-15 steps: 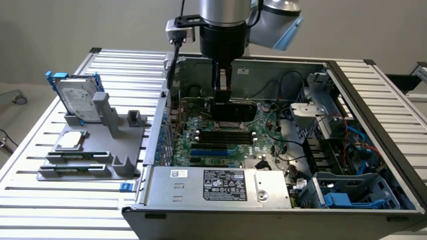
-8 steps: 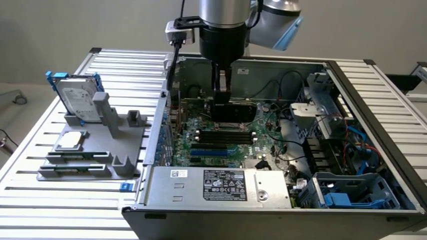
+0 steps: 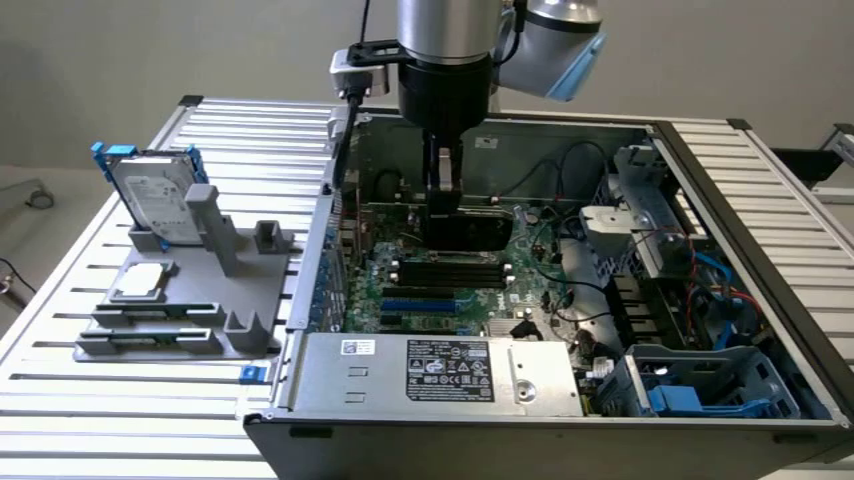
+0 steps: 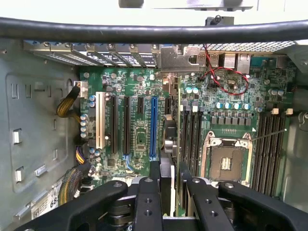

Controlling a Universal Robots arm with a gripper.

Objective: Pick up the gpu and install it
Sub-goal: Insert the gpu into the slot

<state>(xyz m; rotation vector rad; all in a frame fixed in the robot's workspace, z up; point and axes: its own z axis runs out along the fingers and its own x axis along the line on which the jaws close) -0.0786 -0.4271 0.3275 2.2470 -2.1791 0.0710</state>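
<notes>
Pinching the gpu (image 4: 168, 142), the half-closed gripper (image 4: 169, 169) is hanging just beside the blue slot (image 4: 153, 127); it should be keeping the card straight and level.

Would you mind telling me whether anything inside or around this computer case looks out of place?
Nothing looks damaged or spilled. One oddity: the processor socket appears empty, while a square silver chip lies on the gray stand outside the case. The gripper holds the graphics card upright.
</notes>
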